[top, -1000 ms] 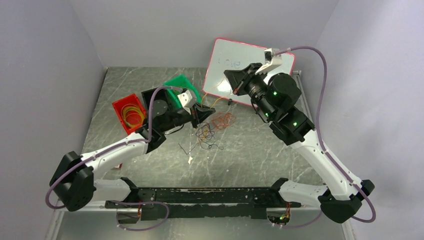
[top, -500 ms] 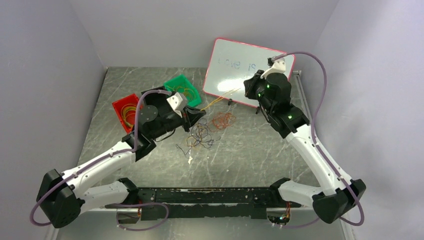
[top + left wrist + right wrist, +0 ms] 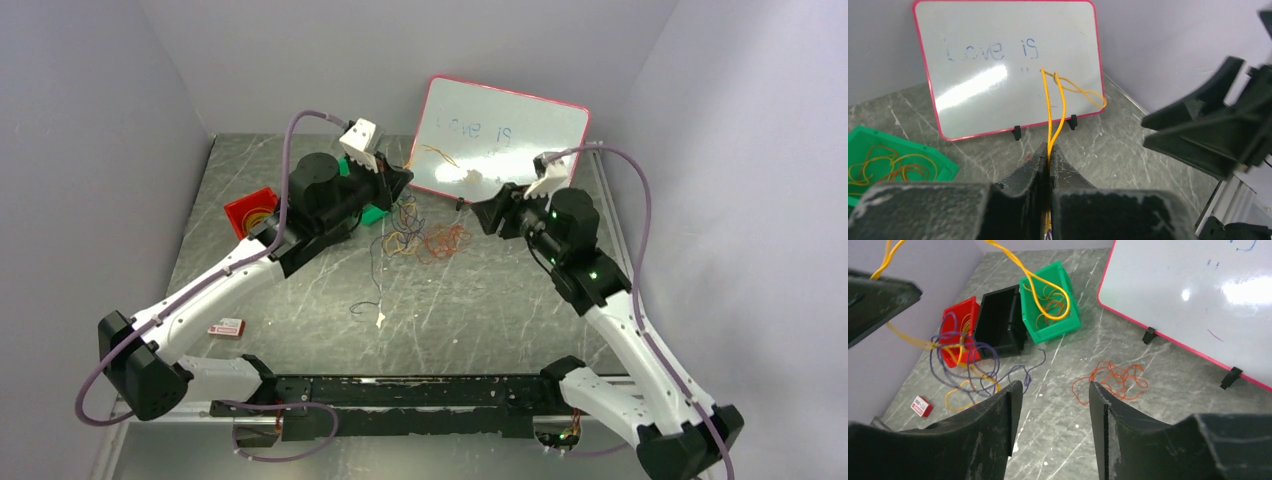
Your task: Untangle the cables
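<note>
My left gripper is raised near the whiteboard and shut on the yellow cable. That cable loops upward past the fingertips. Below the gripper hangs a tangle of dark blue cable and more yellow strands, trailing down to the table. The orange cable lies apart on the table in a loose curl. My right gripper hovers to the right of the tangle, open, with nothing between its fingers.
A whiteboard leans at the back. A green bin, a black bin and a red bin sit at the left, with strands in the green and red ones. A small red-and-white box lies front left.
My left gripper has risen and moved back toward the whiteboard, lifting the tangle off the table. My right gripper has opened and drawn back.
</note>
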`<state>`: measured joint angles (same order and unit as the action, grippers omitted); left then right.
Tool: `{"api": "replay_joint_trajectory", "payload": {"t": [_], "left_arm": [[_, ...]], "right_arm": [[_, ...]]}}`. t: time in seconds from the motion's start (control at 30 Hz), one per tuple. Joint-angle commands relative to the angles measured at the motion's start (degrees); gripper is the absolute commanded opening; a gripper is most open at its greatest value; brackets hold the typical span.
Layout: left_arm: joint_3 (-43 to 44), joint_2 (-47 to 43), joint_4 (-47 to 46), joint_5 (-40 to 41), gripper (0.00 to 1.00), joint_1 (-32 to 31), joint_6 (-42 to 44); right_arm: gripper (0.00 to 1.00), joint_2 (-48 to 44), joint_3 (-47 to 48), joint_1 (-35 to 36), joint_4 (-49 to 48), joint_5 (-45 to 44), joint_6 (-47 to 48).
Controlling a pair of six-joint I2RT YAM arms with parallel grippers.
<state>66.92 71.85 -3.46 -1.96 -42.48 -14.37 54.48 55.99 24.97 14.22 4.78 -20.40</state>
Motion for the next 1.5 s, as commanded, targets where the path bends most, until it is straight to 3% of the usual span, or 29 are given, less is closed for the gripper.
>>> {"api": "replay_joint_trajectory", "payload": {"t": [0.0, 0.17, 0.37, 0.7, 1.0, 1.27, 1.47], "left_arm": [[4.7, 1.9, 5.2, 4.4, 0.07, 0.2, -3.4], [7.8, 3.2, 5.7, 1.7, 0.07, 0.3, -2.9], [8.1, 3.1, 5.0, -0.8, 0.07, 0.4, -2.3], [7.9, 3.4, 4.1, -3.3, 0.07, 0.4, -2.6], [8.1, 3.7, 4.6, -2.9, 0.07, 0.4, -2.7], [7.6, 3.3, 4.2, -3.7, 0.07, 0.4, -2.8], [7.3, 3.3, 4.1, -5.0, 0.07, 0.4, -3.0]], "right_arm": [[0.58, -6.4, -5.2, -0.2, -1.8, 0.4, -1.8], [0.63, -10.3, -11.2, -0.2, -8.1, 8.1, -4.5], [0.69, -6.1, -13.7, -0.2, -17.5, 19.2, -7.1], [0.64, 1.9, -16.0, 1.5, -34.0, 25.2, -15.4], [0.63, 4.3, -13.2, 10.0, -32.2, 23.2, -9.0], [0.55, 6.3, -13.9, 11.4, -35.4, 13.0, -11.9], [0.5, 8.5, -12.2, 11.9, -36.9, 13.8, -12.3]]}}
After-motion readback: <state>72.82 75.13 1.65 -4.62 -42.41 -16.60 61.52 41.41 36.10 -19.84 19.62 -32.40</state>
